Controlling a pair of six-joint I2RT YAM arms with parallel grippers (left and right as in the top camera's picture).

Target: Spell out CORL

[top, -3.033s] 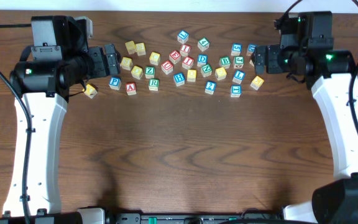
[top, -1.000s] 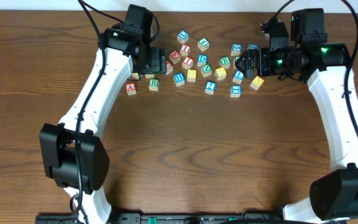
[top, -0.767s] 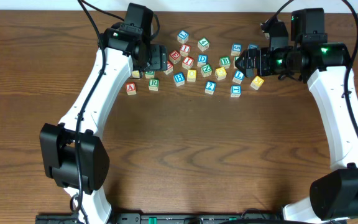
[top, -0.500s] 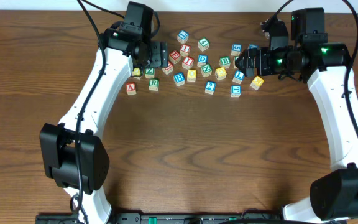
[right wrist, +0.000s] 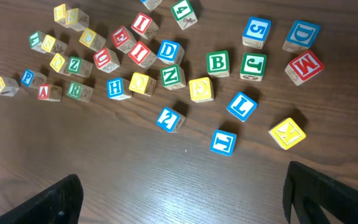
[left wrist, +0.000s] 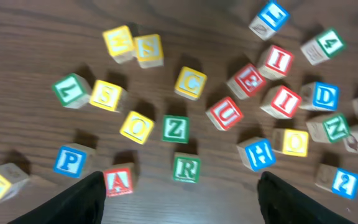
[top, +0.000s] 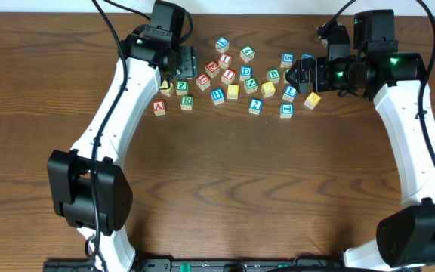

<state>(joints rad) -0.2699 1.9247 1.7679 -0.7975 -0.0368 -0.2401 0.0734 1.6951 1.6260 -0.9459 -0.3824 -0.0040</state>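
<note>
Lettered cubes lie scattered across the far half of the table. The green R cube [left wrist: 186,168] [top: 186,100] sits just beyond the gap of my left gripper [left wrist: 179,208] [top: 184,66], which hovers open and empty over the cluster's left part. A yellow C cube [left wrist: 191,83] lies further ahead, with a yellow O-like cube [left wrist: 137,126] left of the green Z [left wrist: 175,129] and another yellow O [left wrist: 291,142] at right. The blue L cube [right wrist: 242,106] [top: 291,92] lies ahead of my right gripper [right wrist: 185,202] [top: 297,75], which is open and empty.
A red A [left wrist: 119,182] lies by the left finger and a blue P [left wrist: 69,160] beside it. Red U [left wrist: 224,113], E and I cubes crowd the middle. A yellow cube [right wrist: 287,132] and a blue cube [right wrist: 223,142] lie near the L. Bare wood [top: 225,181] fills the near half.
My left arm swung in from the table's left side to hover over the cluster's left part, then edged slightly toward the far edge. The right arm has stayed put over the last second.
</note>
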